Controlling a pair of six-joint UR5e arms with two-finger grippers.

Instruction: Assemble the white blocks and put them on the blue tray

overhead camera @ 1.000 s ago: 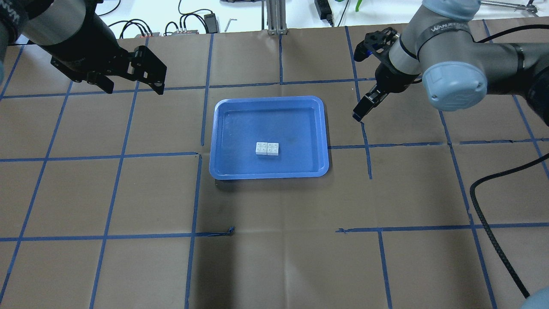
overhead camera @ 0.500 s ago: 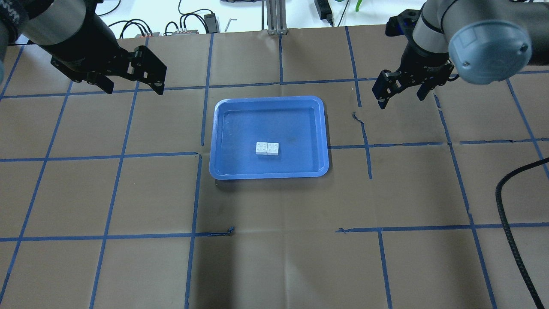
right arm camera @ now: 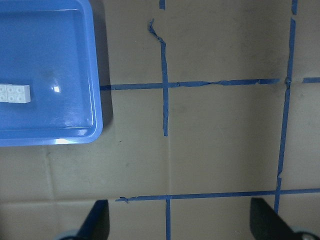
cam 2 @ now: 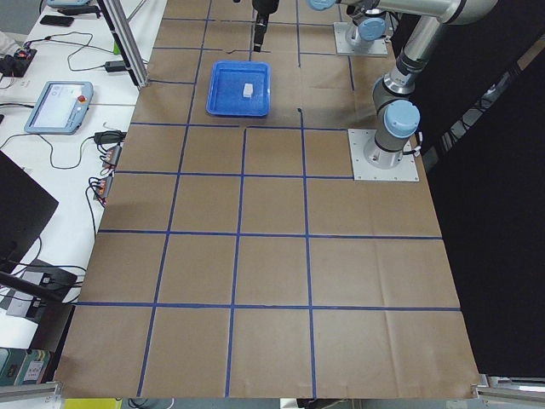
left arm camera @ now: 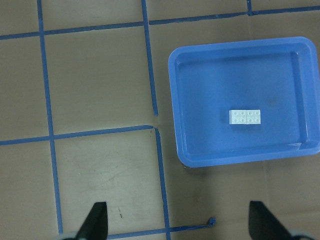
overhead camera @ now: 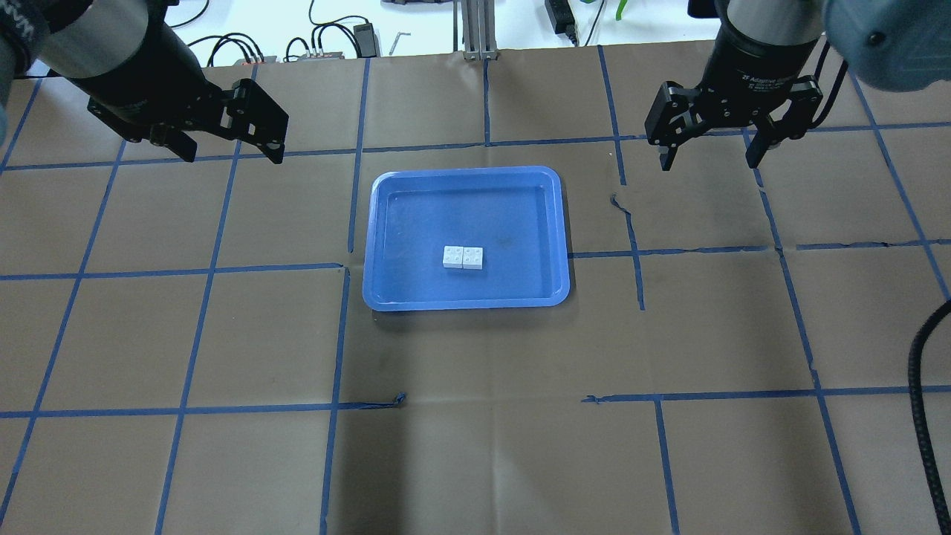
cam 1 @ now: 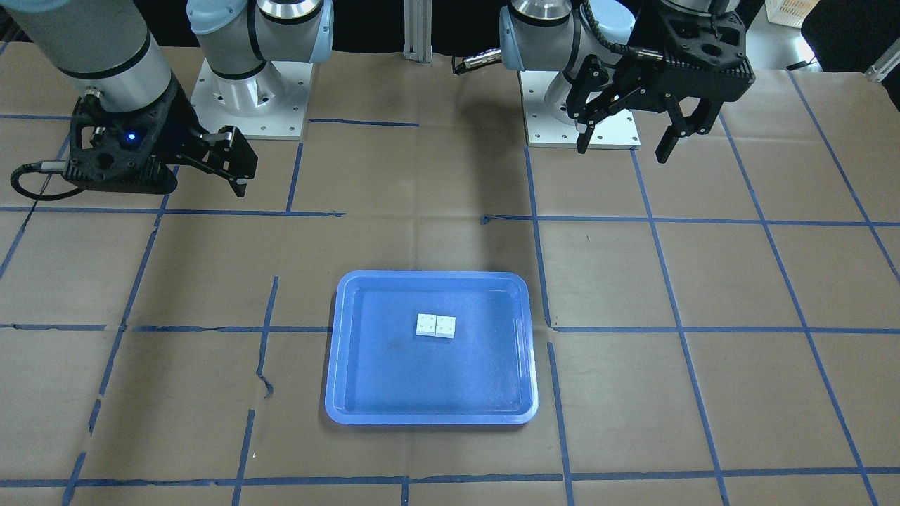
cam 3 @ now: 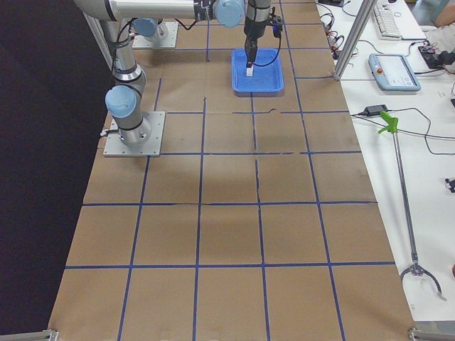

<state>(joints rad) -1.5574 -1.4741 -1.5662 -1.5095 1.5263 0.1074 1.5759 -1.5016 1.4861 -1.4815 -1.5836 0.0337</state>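
Note:
The two white blocks sit joined side by side, studs up, near the middle of the blue tray. They also show in the front view and both wrist views. My left gripper hangs open and empty above the table, left of and beyond the tray. My right gripper hangs open and empty, right of and beyond the tray. Neither touches the tray or the blocks.
Brown paper with a blue tape grid covers the table. An aluminium post and cables stand at the far edge. A black ribbed cable hangs at the right. Both arm bases are bolted on the robot's side.
My right arm has swung away from the tray, to the right and back, and its wrist has turned so both open fingers show. The left arm, tray and blocks have not moved.

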